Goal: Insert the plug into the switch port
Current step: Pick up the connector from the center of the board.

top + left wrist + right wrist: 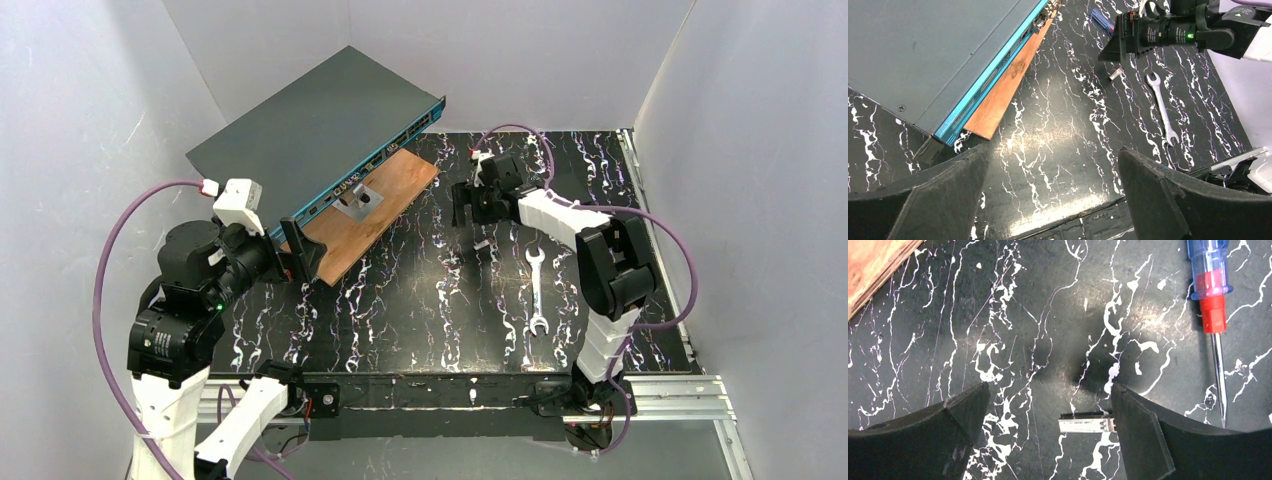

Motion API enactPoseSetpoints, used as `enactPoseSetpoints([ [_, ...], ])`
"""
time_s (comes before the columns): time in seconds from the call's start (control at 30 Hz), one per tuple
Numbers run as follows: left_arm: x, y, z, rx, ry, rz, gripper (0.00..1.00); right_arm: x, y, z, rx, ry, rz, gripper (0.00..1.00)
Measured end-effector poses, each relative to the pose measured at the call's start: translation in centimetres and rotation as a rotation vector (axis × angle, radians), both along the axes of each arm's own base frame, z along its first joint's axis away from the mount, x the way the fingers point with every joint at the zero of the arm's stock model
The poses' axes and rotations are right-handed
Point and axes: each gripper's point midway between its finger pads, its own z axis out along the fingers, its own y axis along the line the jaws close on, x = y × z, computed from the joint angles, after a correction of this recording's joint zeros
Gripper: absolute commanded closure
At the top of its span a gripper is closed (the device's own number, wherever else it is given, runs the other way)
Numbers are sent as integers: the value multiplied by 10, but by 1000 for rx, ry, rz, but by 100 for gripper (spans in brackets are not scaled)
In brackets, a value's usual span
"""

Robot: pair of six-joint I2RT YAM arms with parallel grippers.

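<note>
Right gripper (1048, 405): jaws spread wide, empty; black wedge pads still above and short of the plug.
Left gripper (1053, 160): equally wide, holding nothing, off the switch's 7 o'clock corner.
Progress: nothing done, I judge; grasp, carry and insertion all remain.
Table (420, 300): glossy black, white marble veining.
Switch (310, 125): flat grey metal box, teal port edge, tilted at the table's 10 o'clock.
Plug (1087, 424): small silvery oblong lying flat, 5 o'clock in the right wrist view.

Black marbled table (420, 300) bears wooden board (375, 215), wrench (536, 290), screwdriver (1212, 300) and small plug (1083, 423).
</note>
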Motion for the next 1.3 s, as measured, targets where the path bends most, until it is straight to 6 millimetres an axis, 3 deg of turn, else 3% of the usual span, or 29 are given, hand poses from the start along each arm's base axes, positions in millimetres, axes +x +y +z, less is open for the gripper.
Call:
enactPoseSetpoints([
  [0.23,0,-1,-5,2,13,-5,2,5,-5,-21,-8,54,-7,1],
  [0.43,0,-2,-4,0,12,-12,2,-9,-11,-37,-23,108,-3,1],
  [0.7,-1,-4,-4,-4,12,-21,2,-28,-20,-38,-12,127,-8,2],
  [0.97,-2,-5,-5,-8,11,-27,2,-61,-24,-37,33,164,-12,9],
  [1.3,-3,-6,-5,-11,9,-30,2,-78,-18,-41,-25,68,-7,26],
])
